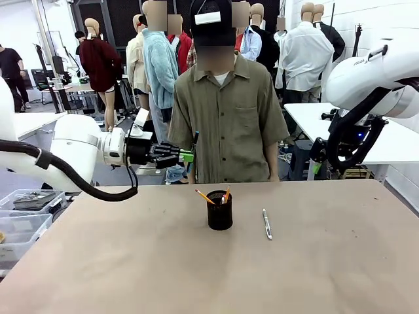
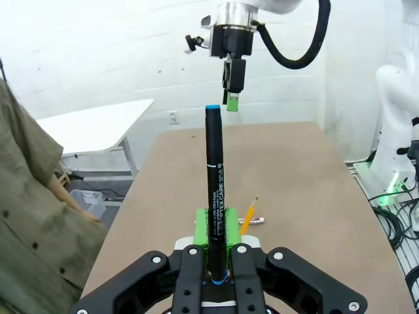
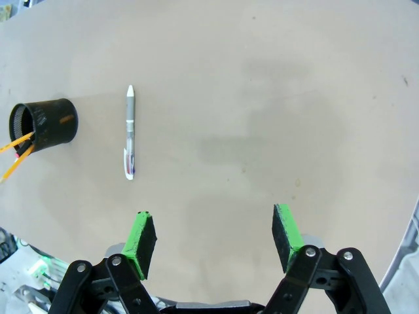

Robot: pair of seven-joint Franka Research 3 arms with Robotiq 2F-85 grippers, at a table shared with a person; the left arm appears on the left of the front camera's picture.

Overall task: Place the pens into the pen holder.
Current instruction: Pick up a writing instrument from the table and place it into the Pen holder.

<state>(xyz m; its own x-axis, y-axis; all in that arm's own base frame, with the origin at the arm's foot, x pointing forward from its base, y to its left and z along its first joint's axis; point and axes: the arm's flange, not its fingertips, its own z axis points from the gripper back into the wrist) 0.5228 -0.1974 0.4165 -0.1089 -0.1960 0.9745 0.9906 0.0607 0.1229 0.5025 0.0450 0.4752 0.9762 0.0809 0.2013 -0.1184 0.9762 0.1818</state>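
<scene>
Tabletop (image 1: 131,261) | silver pen (image 1: 267,224) flat, lengthwise across | left claw (image 1: 189,156) clamps marker (image 1: 196,140) upright

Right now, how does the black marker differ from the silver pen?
The black marker is clamped between the fingers of the left gripper, up in the air; the silver pen lies flat on the table, untouched. The marker is black with a blue end; the pen is silver-grey. Both are outside the pen holder.

Bright even light, soft shadows, sharp.
</scene>
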